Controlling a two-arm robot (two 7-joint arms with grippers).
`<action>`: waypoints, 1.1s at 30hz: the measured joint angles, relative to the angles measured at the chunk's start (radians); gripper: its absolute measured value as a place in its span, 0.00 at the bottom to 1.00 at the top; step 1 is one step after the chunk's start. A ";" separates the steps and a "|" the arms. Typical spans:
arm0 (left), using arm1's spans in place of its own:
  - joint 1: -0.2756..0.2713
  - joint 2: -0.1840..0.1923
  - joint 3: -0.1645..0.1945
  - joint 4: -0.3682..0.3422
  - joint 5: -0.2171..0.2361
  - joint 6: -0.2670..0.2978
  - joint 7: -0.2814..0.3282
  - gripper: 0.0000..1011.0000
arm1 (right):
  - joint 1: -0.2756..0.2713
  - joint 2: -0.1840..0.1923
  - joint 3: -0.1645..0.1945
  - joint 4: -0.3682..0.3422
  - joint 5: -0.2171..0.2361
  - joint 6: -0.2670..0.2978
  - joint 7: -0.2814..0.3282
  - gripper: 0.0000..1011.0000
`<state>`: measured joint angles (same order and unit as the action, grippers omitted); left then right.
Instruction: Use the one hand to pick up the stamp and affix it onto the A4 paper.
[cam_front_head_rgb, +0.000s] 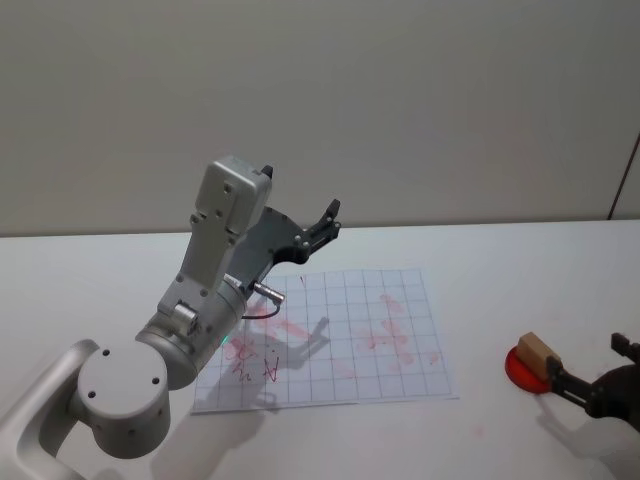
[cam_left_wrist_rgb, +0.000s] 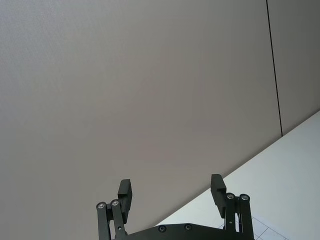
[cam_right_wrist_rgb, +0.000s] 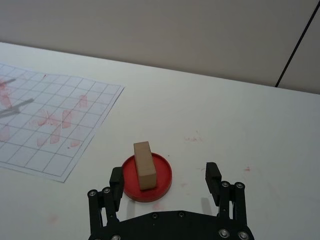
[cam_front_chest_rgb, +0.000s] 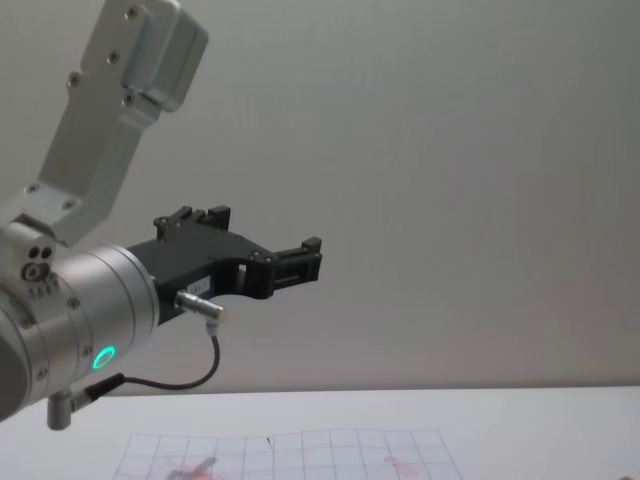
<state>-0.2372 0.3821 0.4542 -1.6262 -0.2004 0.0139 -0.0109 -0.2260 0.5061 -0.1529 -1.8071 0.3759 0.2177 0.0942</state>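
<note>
Near right on the table (cam_front_head_rgb: 100, 270): my right gripper (cam_front_head_rgb: 588, 360) sits low beside the red pad (cam_front_head_rgb: 522, 372), fingers spread wide and holding nothing. The stamp (cam_front_head_rgb: 535, 350) stands on that pad, a tan block, well right of the paper (cam_front_head_rgb: 340, 340). From the right wrist view the stamp (cam_right_wrist_rgb: 144, 165) lines up within the gap of the right gripper (cam_right_wrist_rgb: 164, 174), closer to one finger than the other and just ahead of the tips; I cannot tell whether that finger touches the pad (cam_right_wrist_rgb: 160, 185). The paper (cam_right_wrist_rgb: 45, 125) lies flat at mid-table, gridded, with red-pink smudges across it. My left gripper (cam_front_head_rgb: 325, 220) is parked high over the paper's far left part, pointing up toward the wall, green ring light on its wrist, cable looping below. Its fingers also stand well apart and empty, as seen in the left wrist view (cam_left_wrist_rgb: 170, 186) and the chest view (cam_front_chest_rgb: 310, 250).
</note>
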 joint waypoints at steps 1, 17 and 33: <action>0.000 0.000 0.000 0.000 0.000 0.000 0.000 0.99 | 0.003 -0.001 -0.002 0.004 -0.004 0.004 0.003 0.99; 0.000 0.000 0.000 0.000 0.000 0.000 0.000 0.99 | 0.102 -0.057 -0.041 0.118 -0.102 0.050 0.084 0.99; 0.000 0.000 0.000 0.000 0.000 0.000 0.000 0.99 | 0.151 -0.087 -0.060 0.172 -0.144 0.056 0.120 0.78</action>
<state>-0.2372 0.3821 0.4542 -1.6262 -0.2004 0.0139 -0.0110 -0.0753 0.4189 -0.2124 -1.6352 0.2314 0.2741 0.2140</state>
